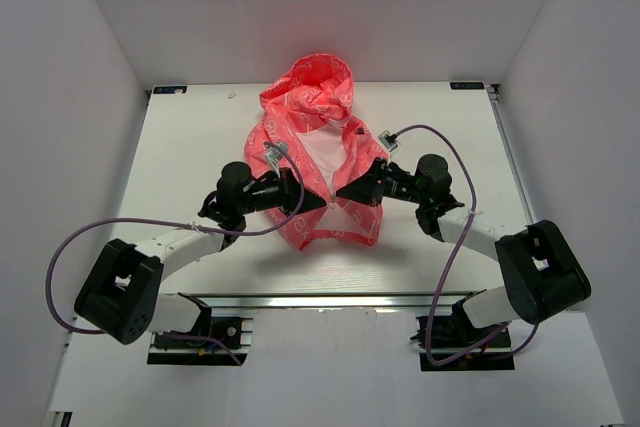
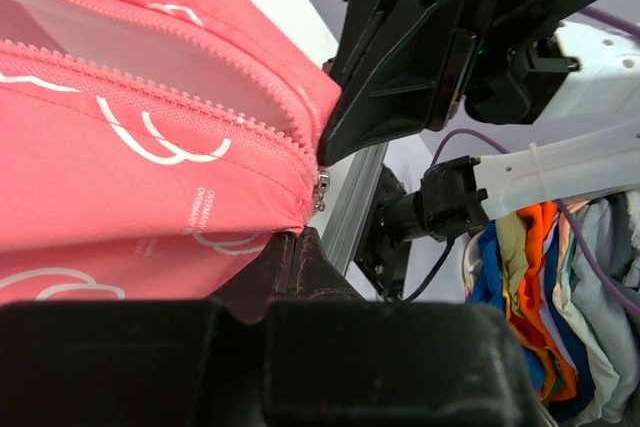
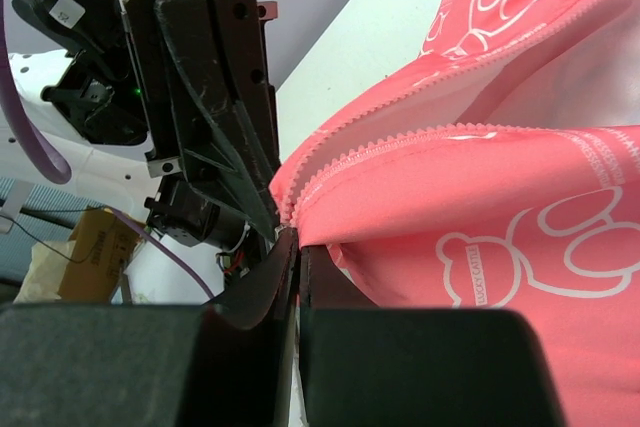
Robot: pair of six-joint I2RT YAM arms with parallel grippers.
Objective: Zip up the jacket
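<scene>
Left gripper (image 2: pixel 293 247), right gripper (image 3: pixel 297 243) pinch jacket (image 1: pixel 315 107) at zipper; print lettering illegible

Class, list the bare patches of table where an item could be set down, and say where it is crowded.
Bare table lies left of the jacket out to the edge, and right of it likewise. Crowded: the centre, where the left gripper and right gripper meet at the jacket's zipper.

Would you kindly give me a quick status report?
Left gripper, right gripper shut on jacket near zipper base. Zipper open, slider low. Nothing in the way.
</scene>
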